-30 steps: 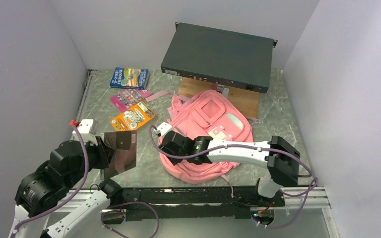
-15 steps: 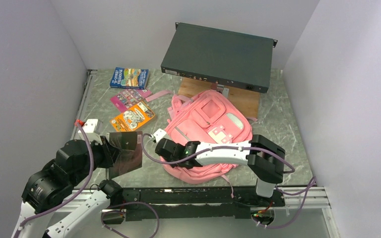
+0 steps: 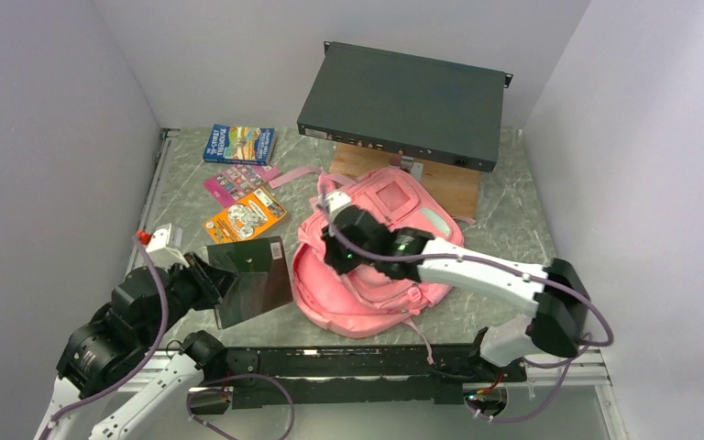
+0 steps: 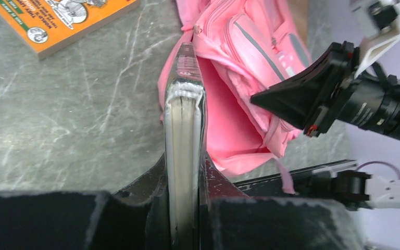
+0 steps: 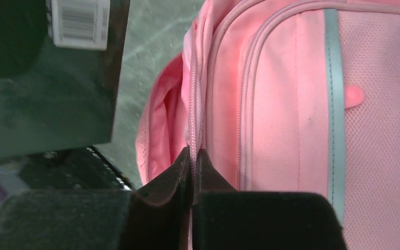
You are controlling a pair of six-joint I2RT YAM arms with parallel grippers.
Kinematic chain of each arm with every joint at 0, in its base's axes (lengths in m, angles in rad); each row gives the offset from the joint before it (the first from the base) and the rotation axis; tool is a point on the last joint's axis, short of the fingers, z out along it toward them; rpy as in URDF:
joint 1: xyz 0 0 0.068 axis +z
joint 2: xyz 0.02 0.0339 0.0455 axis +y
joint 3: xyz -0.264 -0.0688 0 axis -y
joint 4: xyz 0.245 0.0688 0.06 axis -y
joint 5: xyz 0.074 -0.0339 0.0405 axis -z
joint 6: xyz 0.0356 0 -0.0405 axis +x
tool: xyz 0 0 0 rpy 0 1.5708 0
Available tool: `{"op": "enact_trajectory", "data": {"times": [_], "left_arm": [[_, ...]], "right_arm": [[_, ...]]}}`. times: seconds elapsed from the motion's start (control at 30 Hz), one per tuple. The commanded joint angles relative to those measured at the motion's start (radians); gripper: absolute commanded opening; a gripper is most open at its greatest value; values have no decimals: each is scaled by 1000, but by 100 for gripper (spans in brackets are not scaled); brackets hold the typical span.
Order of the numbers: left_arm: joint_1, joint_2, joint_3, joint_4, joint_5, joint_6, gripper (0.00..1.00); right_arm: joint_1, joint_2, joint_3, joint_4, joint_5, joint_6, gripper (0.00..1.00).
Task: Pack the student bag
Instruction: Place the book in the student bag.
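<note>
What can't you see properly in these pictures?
- Inside the student bag: in the top view the right arm overlaps the opening; the right wrist view shows only a pink slit.
- Cover of the dark book: edge-on in the left wrist view, too small to read from the top.
- The orange book: cut off by the left wrist view's top edge.

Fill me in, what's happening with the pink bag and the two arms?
The right gripper is shut on the zip edge of the student bag, holding its main compartment open. The left gripper clamps a dark book just outside that opening, not yet in. An orange book and a blue book lie on the table farther back.
</note>
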Motion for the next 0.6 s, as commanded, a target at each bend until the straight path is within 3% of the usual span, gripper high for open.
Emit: {"op": "enact_trajectory", "data": {"times": [0.0, 0.23, 0.57], "left_arm": [[-1, -32, 22, 183, 14, -153, 0], [-1, 11, -6, 231, 18, -299, 0], [0, 151, -199, 652, 203, -468, 0]], "right_arm": [[-114, -157, -22, 156, -166, 94, 0], [-166, -267, -34, 276, -214, 177, 0], [-215, -324, -74, 433, -275, 304, 0]]}}
